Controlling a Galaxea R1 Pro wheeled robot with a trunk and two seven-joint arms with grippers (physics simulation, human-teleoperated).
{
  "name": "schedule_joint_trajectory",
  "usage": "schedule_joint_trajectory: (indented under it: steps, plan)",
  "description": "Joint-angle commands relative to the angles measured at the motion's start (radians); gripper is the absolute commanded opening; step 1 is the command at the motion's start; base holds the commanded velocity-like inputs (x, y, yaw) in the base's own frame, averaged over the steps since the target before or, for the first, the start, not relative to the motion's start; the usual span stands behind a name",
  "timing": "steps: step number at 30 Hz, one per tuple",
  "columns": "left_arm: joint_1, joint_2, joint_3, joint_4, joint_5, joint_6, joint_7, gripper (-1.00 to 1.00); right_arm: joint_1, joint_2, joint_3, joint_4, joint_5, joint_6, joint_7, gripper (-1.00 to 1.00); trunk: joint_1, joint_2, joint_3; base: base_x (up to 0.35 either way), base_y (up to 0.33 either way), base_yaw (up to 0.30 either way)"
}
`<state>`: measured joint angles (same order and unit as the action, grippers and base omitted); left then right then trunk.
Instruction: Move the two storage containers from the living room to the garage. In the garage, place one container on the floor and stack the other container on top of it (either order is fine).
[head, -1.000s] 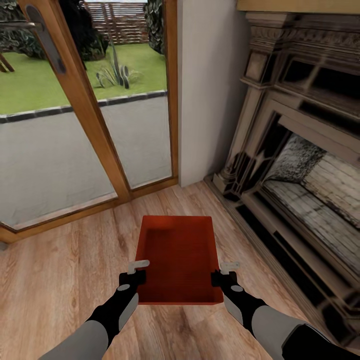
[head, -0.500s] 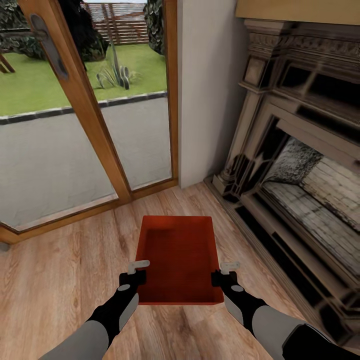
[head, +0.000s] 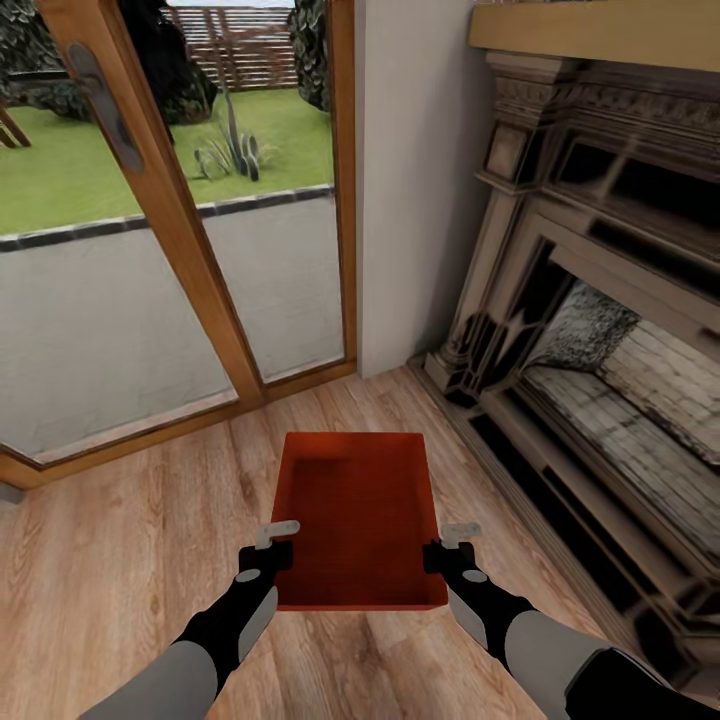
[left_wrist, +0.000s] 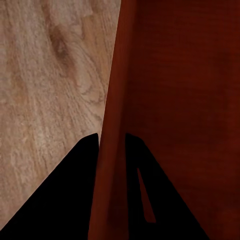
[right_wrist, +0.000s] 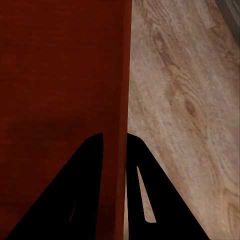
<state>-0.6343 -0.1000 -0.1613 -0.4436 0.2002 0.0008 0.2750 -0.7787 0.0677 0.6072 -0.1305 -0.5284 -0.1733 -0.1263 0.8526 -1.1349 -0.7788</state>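
Arms reach forward, bent slightly inward. My left gripper (head: 278, 545) pinches the orange-red storage container (head: 355, 515) by its left wall, my right gripper (head: 448, 545) its right wall, above wood-plank floor (head: 120, 540). Beyond: glass door (head: 150, 230), fireplace (head: 600, 350).

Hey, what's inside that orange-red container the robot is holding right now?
The storage container looks empty: only its bare ribbed bottom and inner walls show. The near inner wall is hidden from the head view.
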Motion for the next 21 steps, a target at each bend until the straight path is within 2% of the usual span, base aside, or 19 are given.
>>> schedule_joint_trajectory:
  steps: [1,21]
  plan:
    - [-0.001,0.0,-0.01,-0.003,0.005,0.001,0.007,-1.0,-0.001,0.0,0.013,0.005,-0.019,-0.006,-0.004,-1.0,-0.004,0.007,0.003,0.0,0.0,0.0]
    - [-0.001,0.0,-0.009,-0.003,0.005,0.001,0.007,-1.0,-0.001,0.003,0.013,0.005,-0.022,-0.015,-0.012,-1.0,-0.081,0.147,0.065,0.0,0.0,0.0]
